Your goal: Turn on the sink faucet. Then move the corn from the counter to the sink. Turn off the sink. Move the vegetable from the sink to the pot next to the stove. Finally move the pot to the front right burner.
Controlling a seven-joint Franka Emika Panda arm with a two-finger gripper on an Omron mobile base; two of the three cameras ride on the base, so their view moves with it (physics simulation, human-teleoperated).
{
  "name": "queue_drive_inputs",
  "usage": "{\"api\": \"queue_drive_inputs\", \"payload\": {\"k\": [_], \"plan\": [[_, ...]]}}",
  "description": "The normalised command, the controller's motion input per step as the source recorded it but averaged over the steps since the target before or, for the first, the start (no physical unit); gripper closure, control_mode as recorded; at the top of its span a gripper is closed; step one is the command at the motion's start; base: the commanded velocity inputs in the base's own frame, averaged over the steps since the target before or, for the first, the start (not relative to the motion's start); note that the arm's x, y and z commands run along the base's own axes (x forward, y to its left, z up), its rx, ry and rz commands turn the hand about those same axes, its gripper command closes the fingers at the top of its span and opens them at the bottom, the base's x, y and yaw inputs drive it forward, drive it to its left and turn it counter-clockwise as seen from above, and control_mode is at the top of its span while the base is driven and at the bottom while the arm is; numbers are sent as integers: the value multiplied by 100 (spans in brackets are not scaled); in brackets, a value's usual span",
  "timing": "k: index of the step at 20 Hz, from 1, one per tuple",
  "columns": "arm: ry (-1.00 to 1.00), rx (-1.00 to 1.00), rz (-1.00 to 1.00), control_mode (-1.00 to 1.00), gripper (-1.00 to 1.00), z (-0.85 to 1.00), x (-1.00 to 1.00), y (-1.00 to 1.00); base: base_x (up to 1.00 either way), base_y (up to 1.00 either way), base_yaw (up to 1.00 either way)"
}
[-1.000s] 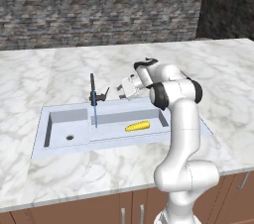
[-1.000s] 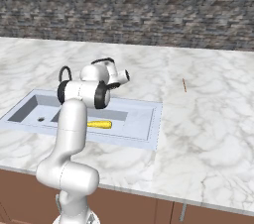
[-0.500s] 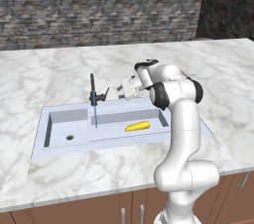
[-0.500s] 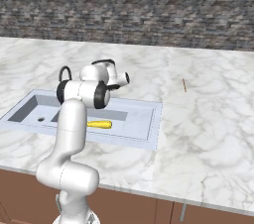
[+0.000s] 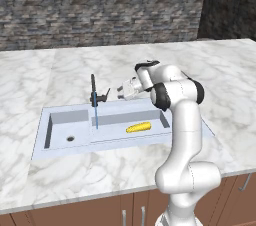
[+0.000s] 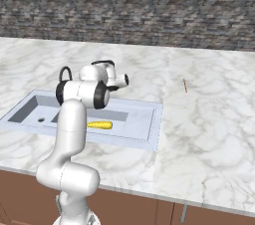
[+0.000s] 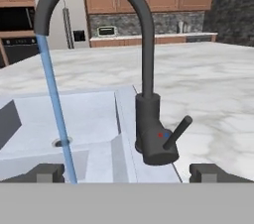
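A: What did the big surfaces look like?
B: The tabletop (image 5: 60,75) was a broad slab of white marble look with grey veins, brown wooden fronts below its near edge, and a dark rough stone wall (image 5: 100,5) behind it. Sunk into it was the sink (image 5: 67,151) — pale blue-grey, rectangular, with a small compartment on the left of the left base view and a wide one beside it.

A: And the corn?
B: The corn (image 5: 138,128) lay flat on the floor of the wide compartment, toward its right end in the left base view. It was a small yellow tapered cob, its long axis running roughly along the length of the basin. I could not tell which way the thinner end pointed.

A: What stood around it?
B: The sink faucet (image 7: 147,89) rose at the back rim, about at the divider — slim, black, with a curved spout and a short side lever slanting up and to the right in the hand view. A thin blue stream (image 7: 55,104) fell from the spout into the basin. The white arm (image 5: 182,135) rose in front of the tabletop and reached over the right end of the sink.

A: And the tool?
B: The tool (image 5: 121,92) hung above the back rim, just right of the faucet and apart from it, facing the lever. Its jaws stood wide with nothing between them; the dark fingertips (image 7: 45,172) sat at either side of the faucet base in the hand view.

A: Anything smaller?
B: A thin brown mark (image 6: 185,85) lay on the tabletop, well right of the sink.
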Motion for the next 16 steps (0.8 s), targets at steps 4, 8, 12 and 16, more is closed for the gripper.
{"api": "queue_drive_inputs", "payload": {"k": [4,8,12,16], "plan": [[0,1,-7,-100,-100,0,0,10,0,0,0],[0,1,-8,-100,-100,0,0,7,0,0,0],[0,0,-8,-100,-100,0,0,6,0,0,0],[0,0,-9,-100,-100,0,0,5,0,0,0]]}}
